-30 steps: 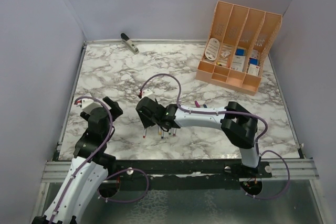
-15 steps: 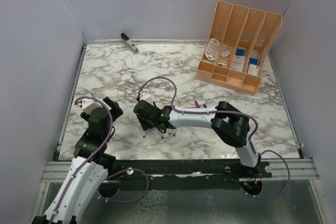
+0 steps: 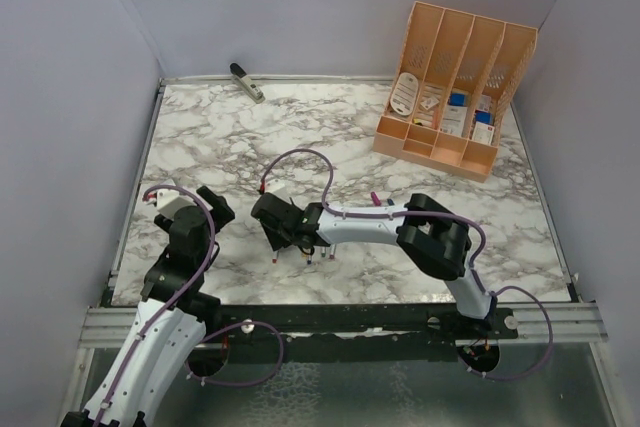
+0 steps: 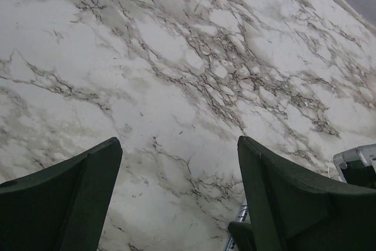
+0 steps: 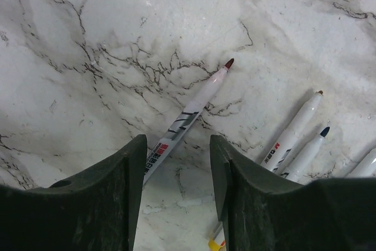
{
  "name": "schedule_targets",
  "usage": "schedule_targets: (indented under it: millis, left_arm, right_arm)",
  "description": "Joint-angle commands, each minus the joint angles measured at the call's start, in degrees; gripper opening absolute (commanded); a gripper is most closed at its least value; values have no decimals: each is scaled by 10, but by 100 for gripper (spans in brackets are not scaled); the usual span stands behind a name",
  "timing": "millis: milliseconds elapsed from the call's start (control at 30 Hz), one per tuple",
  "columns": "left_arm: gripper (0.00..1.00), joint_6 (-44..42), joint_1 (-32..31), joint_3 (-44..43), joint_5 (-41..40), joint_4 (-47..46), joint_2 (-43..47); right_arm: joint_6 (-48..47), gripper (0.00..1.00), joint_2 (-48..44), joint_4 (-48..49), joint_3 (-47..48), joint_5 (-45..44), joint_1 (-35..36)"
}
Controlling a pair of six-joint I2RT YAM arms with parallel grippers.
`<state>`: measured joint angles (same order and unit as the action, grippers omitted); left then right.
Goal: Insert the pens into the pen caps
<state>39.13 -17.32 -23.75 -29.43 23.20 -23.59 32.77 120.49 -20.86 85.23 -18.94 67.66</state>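
left gripper [image 4: 176, 163] hangs near the front-left corner, jaws wide, nothing between them but bare marble table [image 3: 250, 147], with the metal rim just off to its side; right gripper [image 5: 176, 157] is low over the red-tipped pen [image 5: 197, 101], jaws parted to a middling gap either side of the barrel's rear end, no squeeze that i can see; the barrel carries a red block and black print, too small to read; just to its right lie the orange-tipped pen [image 5: 296, 127] with red lettering i can't make out, and the blue-tipped pen [image 5: 308, 151], side by side and pointing the same way; since a second ago the right gripper has come down lower and its jaws have drawn in a little, while the left hasn't budged; beyond the pens is a broad open stretch of marble; far right stands a peach desk organiser [image 3: 470, 42] holding labelled packets, unreadable from here; a grey stapler-like tool [image 3: 246, 82] lies at the back edge.
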Motion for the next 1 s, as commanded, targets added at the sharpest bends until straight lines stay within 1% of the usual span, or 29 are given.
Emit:
schedule_targets:
  millis: [0,100,200,267,333,400,467,533,733,833,867,933,967]
  left_arm:
    - [83,4,-1,6,-12,-12,11]
    - [83,3,-1,5,-12,-12,13]
    - [83,3,-1,5,-12,-11,16]
    - [83,4,-1,4,-12,-11,16]
    - [83,3,-1,3,-12,-11,16]
    - [83,2,-1,1,-14,-10,18]
    - [83,1,-1,0,-16,-9,18]
    - [83,0,-1,0,-17,-10,16]
    - [84,-22,-1,-4,8,-18,-1]
    - [84,-34,-1,-3,39,-42,-6]
    - [84,-41,-1,-2,55,-56,-5]
    - [85,-62,-1,1,95,-91,-4]
    - [86,-72,-1,4,120,-112,-3]
  right_arm:
    - [27,44,18,-31,-7,8,22]
    - [37,41,14,-28,-28,16,24]
    - [42,34,19,-22,-36,31,24]
    - [44,27,26,-27,-34,37,24]
    - [46,19,31,-35,-32,37,24]
    - [47,7,31,-41,-33,35,25]
    - [48,3,31,-48,-34,30,25]
    - [46,1,30,-55,-33,24,24]
    - [21,1,-15,-42,-40,-23,24]
    - [-1,1,-65,-14,-50,-70,22]
    - [-8,1,-95,0,-59,-83,18]
    - [-15,1,-148,41,-87,-89,2]
    - [-20,1,-180,68,-110,-84,-20]
